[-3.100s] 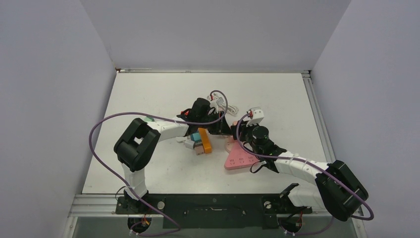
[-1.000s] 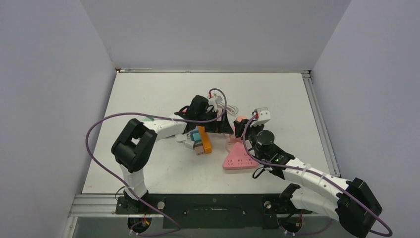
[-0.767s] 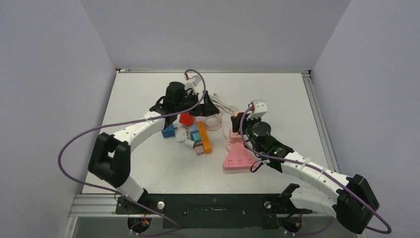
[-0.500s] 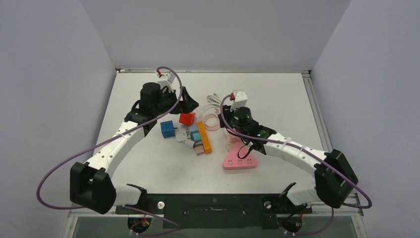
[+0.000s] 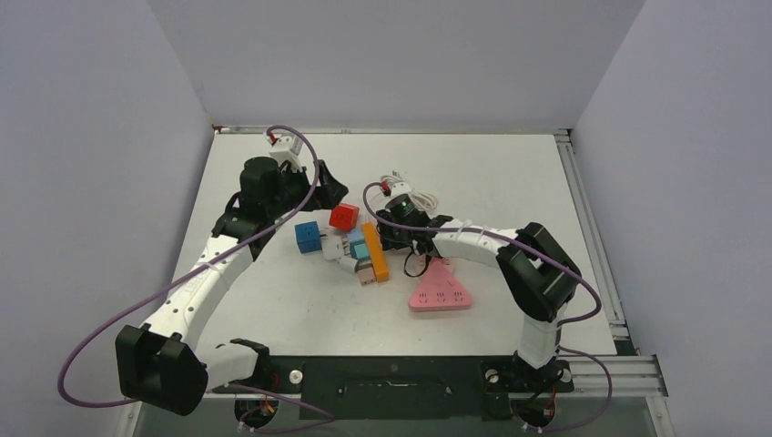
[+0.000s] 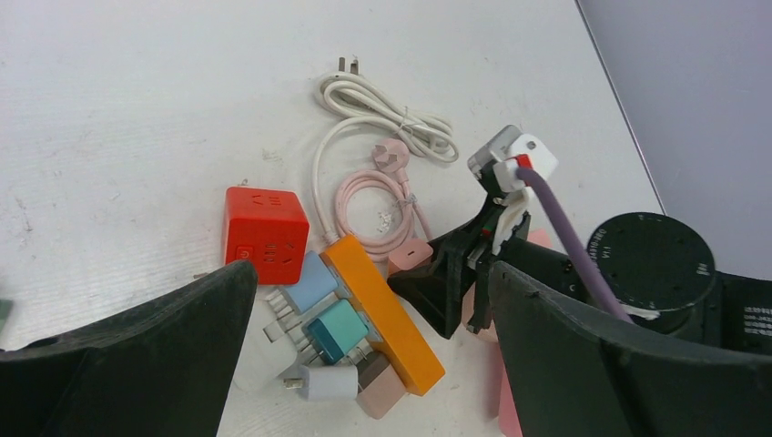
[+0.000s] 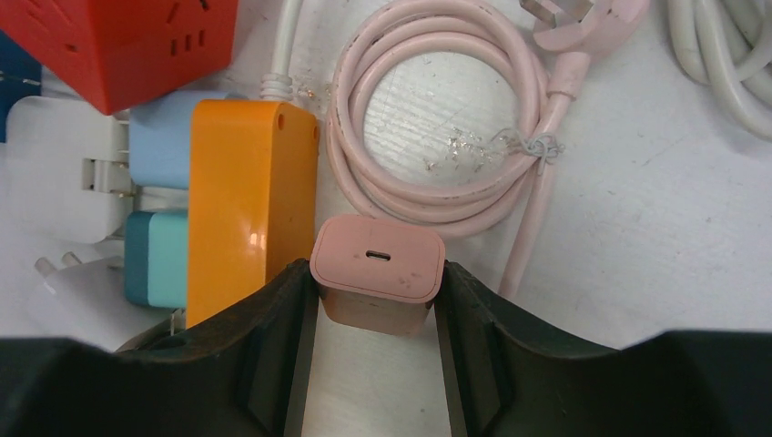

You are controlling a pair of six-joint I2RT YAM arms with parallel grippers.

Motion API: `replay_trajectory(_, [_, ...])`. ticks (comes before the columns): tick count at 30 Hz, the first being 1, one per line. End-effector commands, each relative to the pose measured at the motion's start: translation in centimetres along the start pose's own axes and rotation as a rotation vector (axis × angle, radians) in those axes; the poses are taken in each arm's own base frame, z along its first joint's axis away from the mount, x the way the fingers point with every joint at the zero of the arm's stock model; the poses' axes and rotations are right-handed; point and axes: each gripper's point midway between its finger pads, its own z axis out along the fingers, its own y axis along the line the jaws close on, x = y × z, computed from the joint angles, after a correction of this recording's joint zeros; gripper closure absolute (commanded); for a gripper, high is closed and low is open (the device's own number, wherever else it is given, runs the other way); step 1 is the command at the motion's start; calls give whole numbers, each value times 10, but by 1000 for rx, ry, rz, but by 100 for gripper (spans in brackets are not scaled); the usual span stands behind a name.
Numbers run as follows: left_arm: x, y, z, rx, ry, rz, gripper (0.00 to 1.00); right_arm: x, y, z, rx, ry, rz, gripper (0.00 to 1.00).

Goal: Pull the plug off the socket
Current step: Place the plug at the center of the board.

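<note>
**Task item.** The plug (image 7: 377, 270), a small pink charger block, is just beside the right-hand long edge of the orange power strip (image 7: 248, 205), nearer its far end. Its port face is turned up toward the wrist camera and its pins are hidden. The pink triangular socket (image 5: 440, 292) lies on the table (image 5: 510, 182), to the right of the orange power strip and nearer the arm bases, apart from the plug. On that evidence the plug is judged to be off the socket.

**End effectors.** The right gripper (image 7: 376, 309) is clamped on the plug, one finger against each side. The left gripper (image 5: 323, 187) is spread wide and empty, hovering beyond the far end of the orange power strip.

**Surroundings.**
- A coiled pink cord (image 7: 437, 137) lies just past the plug on the far right side of the orange power strip.
- A red cube (image 7: 118, 45) sits at the strip's far end.
- Light blue and teal plugs (image 7: 159, 150) are seated along its left edge.

**Risks.**
1. The fingers grip only the lower part of the block, so a quick swing could twist it loose.
2. The left finger runs close to the orange power strip, so a sideways move could shove it and disturb the plugs in it.
3. Setting the plug down on the cord coil would leave it tilted or snagged.
4. Whether the plug rests on the table or hangs above it cannot be told, so releasing now could drop it.
</note>
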Motion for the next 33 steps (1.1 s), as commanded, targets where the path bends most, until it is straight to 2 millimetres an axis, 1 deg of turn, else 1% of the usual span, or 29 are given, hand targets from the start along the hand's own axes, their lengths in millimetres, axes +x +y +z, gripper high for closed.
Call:
replay_trajectory(1, [-6,-5,-2,23,-18,15,4,-11,9,8,8,14,11,93])
replay_trajectory(4, [-7,-5,-2,19,-23,17,4,-4,10,13,0,33,8,85])
replay_trajectory(10, [-4,-3,1,18,-12,14,4,-11,12,11,-7,11,13,50])
replay_trajectory(12, [-2,-3,3,19,-6,12,4,-14,12,9,-12,-6,12,42])
replay_trajectory(13, [-2,-2,3,19,-3,10,4,-17,14,7,-20,-19,13,36])
replay_trajectory(15, [0,-2,5,18,2,8,4,-24,15,0,-34,-53,17,30])
replay_trajectory(18, [2,-1,7,18,10,4,4,-34,15,-11,-39,-98,22,27])
replay_trajectory(22, [4,0,8,17,14,2,4,-52,18,-33,-67,-159,13,25])
replay_trajectory(24, [4,0,8,16,13,2,4,-62,20,-47,-79,-187,6,23])
replay_trajectory(26, [4,0,8,16,11,2,4,-72,17,-63,-71,-219,3,21])
replay_trajectory(28, [5,1,8,14,12,1,4,-78,9,-80,-39,-239,-2,18])
replay_trajectory(30, [6,2,9,13,16,-1,4,-81,-8,-96,39,-256,4,12])
replay_trajectory(33, [9,1,11,19,26,-11,4,-75,-38,-119,180,-253,26,2])
